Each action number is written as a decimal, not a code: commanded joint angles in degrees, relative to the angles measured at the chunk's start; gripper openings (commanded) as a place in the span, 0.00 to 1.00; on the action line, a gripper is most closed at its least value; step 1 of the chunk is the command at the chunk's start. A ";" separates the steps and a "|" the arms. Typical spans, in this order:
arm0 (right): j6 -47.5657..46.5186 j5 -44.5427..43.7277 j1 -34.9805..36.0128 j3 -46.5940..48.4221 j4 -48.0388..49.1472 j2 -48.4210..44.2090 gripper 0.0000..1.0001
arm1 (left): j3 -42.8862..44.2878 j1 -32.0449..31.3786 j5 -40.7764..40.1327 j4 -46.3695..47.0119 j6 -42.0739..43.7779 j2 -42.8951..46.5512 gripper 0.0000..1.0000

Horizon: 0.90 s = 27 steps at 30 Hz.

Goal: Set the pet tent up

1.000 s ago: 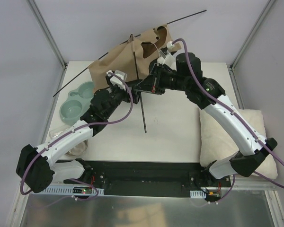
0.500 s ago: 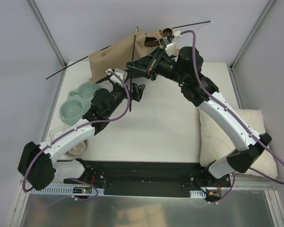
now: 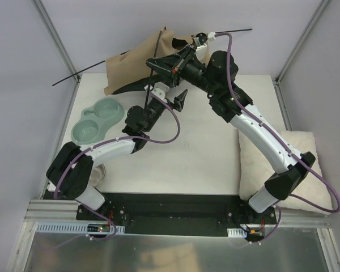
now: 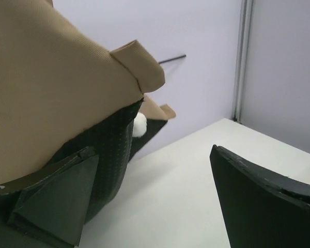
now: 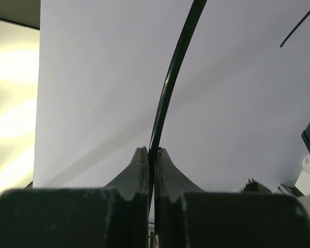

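The tan pet tent hangs bunched above the table's far edge, with a long thin black pole running across it. My right gripper is shut on a second black pole that slants down in front of the fabric. In the right wrist view this pole rises from between my closed fingertips. My left gripper is open and empty just below the tent. In its wrist view the tan fabric, black lining and white pom-pom lie by the left finger.
A mint green double pet bowl sits at the table's left. A fluffy cream cushion lies at the right edge under my right arm. Metal frame posts stand at the far corners.
My right gripper has swung left and up with the pole, lifting its lower end off the table. The tent fabric has shifted back and left. My left arm has stretched forward towards the tent.
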<state>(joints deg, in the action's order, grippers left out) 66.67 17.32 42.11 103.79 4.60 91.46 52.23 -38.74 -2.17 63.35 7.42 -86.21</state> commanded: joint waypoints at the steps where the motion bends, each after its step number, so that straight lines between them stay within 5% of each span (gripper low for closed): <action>1: 0.03 -2.47 -0.62 3.26 5.86 0.56 0.00 | 4.02 -2.30 -4.05 13.63 10.06 -4.56 0.93; 11: -0.23 -1.06 -0.62 5.20 4.72 2.14 0.00 | 7.98 -2.74 -7.05 18.56 13.58 -10.29 0.89; 17: -0.40 -0.45 -0.62 5.11 3.84 2.58 0.00 | 11.05 -2.74 -9.07 17.95 14.90 -11.69 0.70; 27: -0.32 0.17 -0.62 4.93 3.40 2.50 0.00 | 17.12 -2.66 -12.68 15.49 15.26 -14.95 0.61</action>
<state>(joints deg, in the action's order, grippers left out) 67.48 17.45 42.09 106.19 5.28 94.08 66.76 -41.43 -12.47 73.23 22.04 -100.86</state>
